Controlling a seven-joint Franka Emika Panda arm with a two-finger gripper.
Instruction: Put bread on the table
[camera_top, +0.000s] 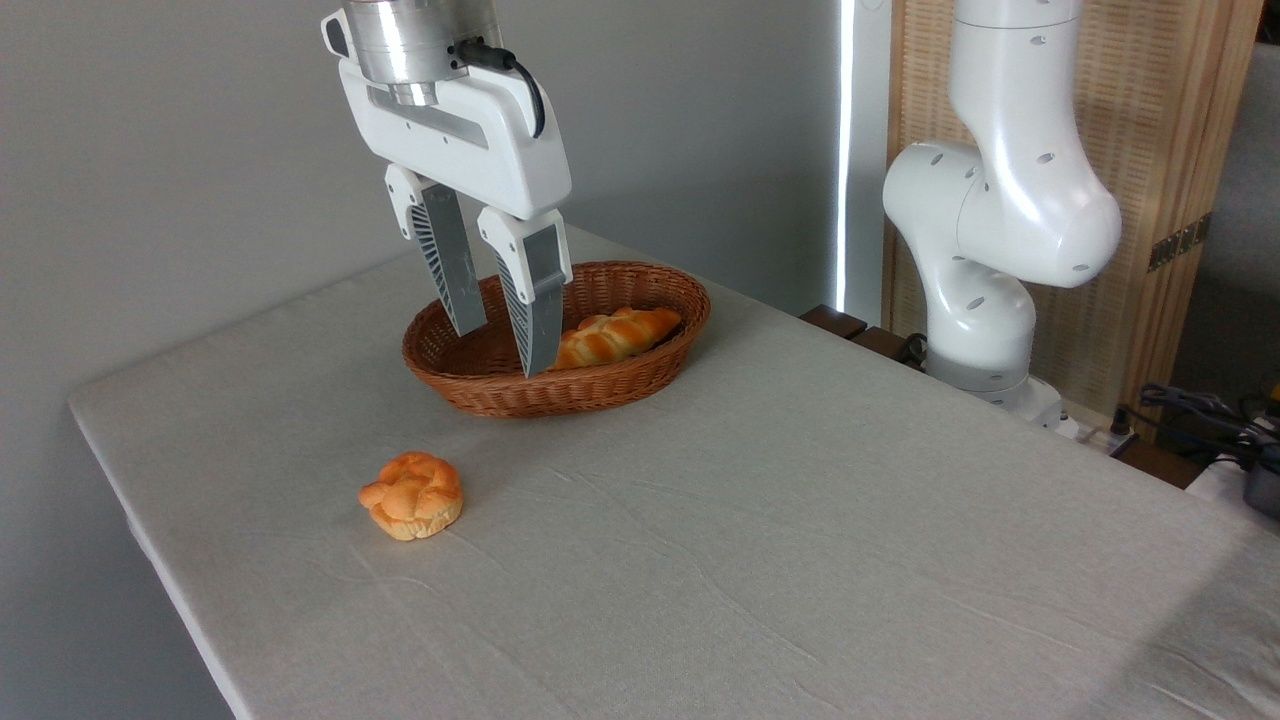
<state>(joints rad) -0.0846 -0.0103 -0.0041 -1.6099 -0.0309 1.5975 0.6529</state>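
Note:
The bread (615, 335), a long braided golden-orange loaf, lies inside the brown wicker basket (640, 385) at the back of the table (800, 520). My gripper (503, 352) hangs open over the basket's left half, fingers pointing down with nothing between them. Its right fingertip (538, 350) covers the loaf's left end in this view; whether it touches the loaf I cannot tell.
A small round knotted orange bun (413, 495) rests on the cloth in front of the basket, to the left. The arm's white base (985, 290) stands at the table's far right edge. Cables (1210, 410) lie beyond the right corner.

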